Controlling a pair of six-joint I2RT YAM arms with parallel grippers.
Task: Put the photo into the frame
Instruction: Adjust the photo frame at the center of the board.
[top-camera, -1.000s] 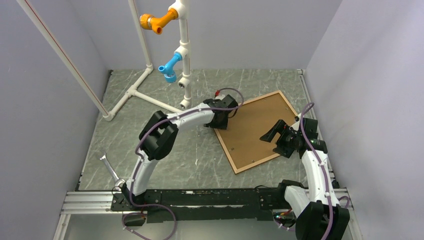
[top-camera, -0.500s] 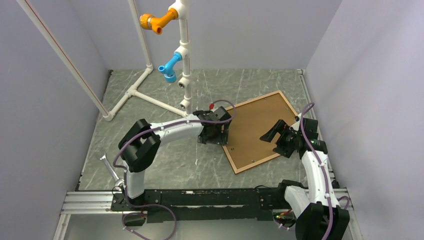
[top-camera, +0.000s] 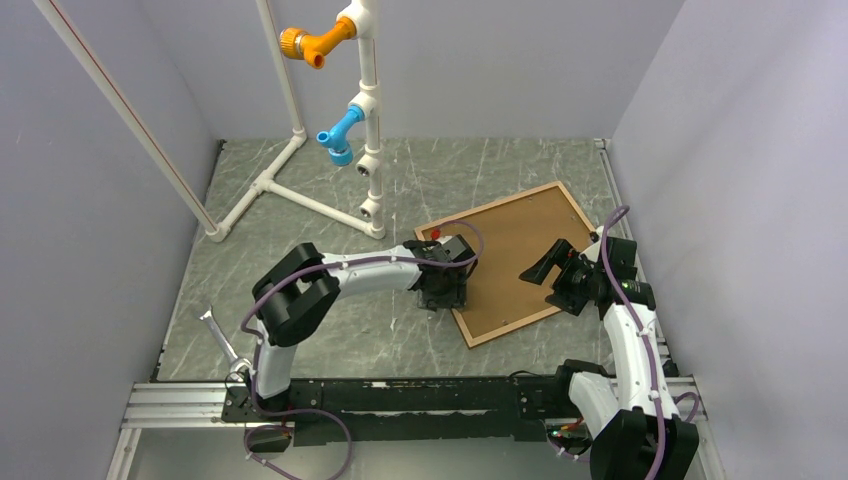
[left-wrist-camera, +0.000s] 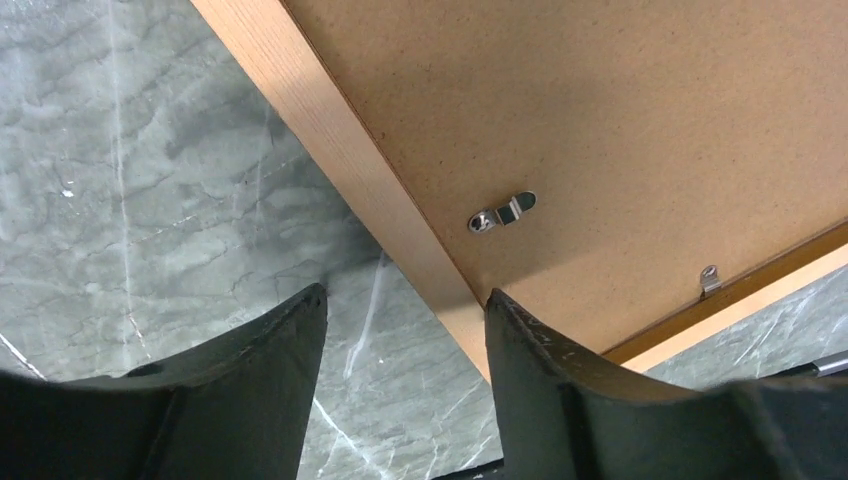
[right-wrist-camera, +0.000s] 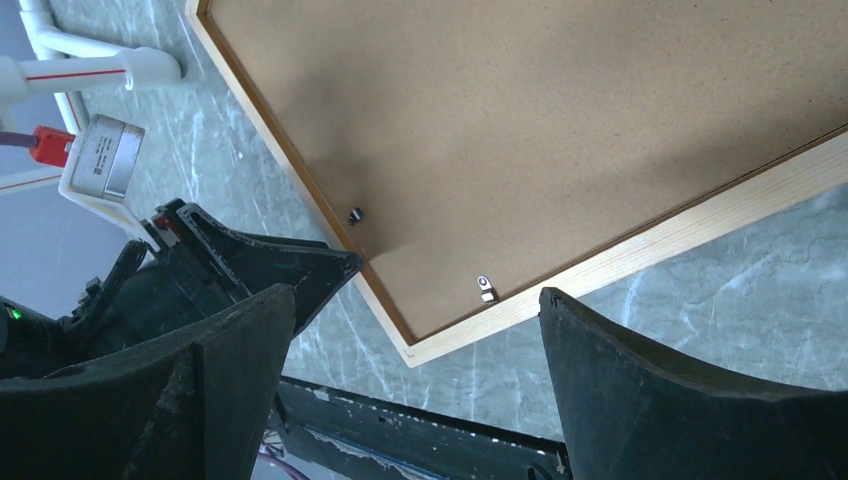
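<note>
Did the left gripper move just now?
Yes. The left gripper slid along the frame's left edge toward its near corner, away from the white pipe stand.

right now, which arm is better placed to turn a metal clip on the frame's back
left: the left gripper sits open, low by the frame, right beside a clip; the right gripper hangs open higher above the backing

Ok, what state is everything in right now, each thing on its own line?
frame: lying flat, back side up.
backing board: seated inside the frame.
metal clip: lying flat on the backing board.
left gripper: open, straddling the frame's edge.
right gripper: open, empty, above the frame.
photo: not in view.
</note>
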